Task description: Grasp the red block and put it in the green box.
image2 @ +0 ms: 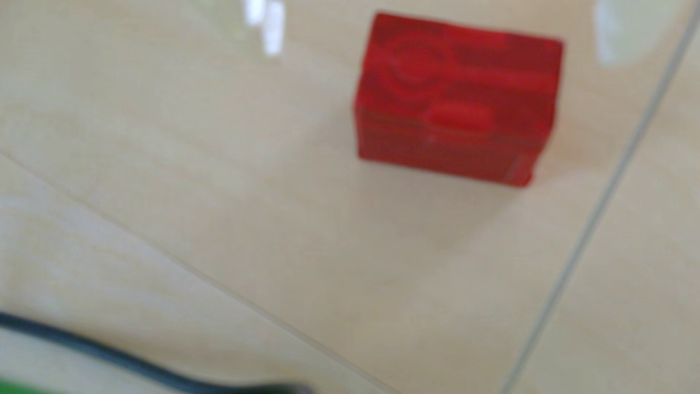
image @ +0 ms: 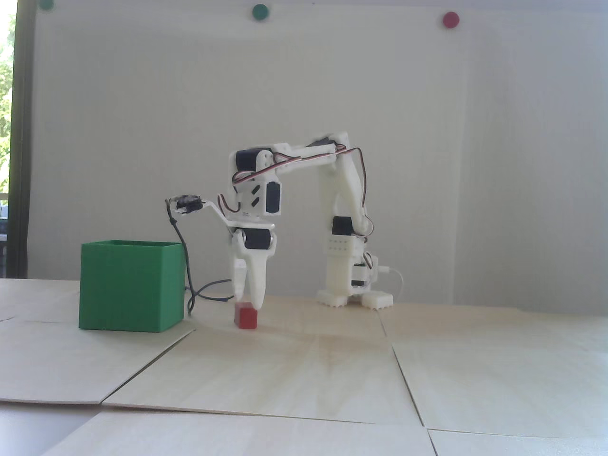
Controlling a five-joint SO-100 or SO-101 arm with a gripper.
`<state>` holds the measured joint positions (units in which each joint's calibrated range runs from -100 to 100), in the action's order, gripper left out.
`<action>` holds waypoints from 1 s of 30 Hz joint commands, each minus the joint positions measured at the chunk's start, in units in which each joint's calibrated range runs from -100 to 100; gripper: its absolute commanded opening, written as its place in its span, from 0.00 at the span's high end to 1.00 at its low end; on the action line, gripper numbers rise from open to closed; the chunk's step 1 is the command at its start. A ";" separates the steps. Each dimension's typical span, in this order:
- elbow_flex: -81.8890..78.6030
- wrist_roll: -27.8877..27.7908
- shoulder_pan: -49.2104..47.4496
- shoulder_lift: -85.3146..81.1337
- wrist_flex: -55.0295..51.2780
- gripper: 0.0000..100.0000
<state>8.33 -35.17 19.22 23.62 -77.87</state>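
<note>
Across the whole scene I see the pale wooden tabletop [image: 304,370], made of light panels with thin seams between them, running back to a plain white wall. On that wall sit two round green dots [image: 260,11] and one round red dot [image: 450,19], high up.

Next in size, the white 3D-printed arm [image: 332,190] stands at the back of the table, right of centre in the fixed view, bent over forward and left so its wrist points straight down. A dark cable [image: 190,275] hangs from the small camera bracket on the wrist and loops down to the table beside the box.

Left of the arm I see the large matte green cube-shaped box [image: 130,285], open top, resting flat on the table, well clear of the gripper.

The white two-finger gripper [image: 249,297] hangs tips-down right above the small matte red cube [image: 246,316]. The longer finger's tip reaches the cube's top right edge in the fixed view; whether it touches I can't tell. The shorter finger ends a bit higher, on the left. Jaws look slightly parted, nothing held between them, though the gap is hard to read from this side angle.

The red cube sits on the table, just right of the green box, not inside it. Wrist view is blurry: red cube [image2: 458,98] upper right, dark cable [image2: 113,356] at the bottom left, a sliver of green in the corner.
</note>
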 commanded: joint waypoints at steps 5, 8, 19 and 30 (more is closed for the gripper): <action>0.10 0.08 1.00 -1.71 -0.80 0.72; 0.01 0.08 1.49 -1.71 -0.80 0.72; 0.28 0.13 2.85 1.84 4.85 0.72; 0.01 0.08 2.61 2.24 5.10 0.72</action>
<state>8.15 -35.17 21.21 26.44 -73.54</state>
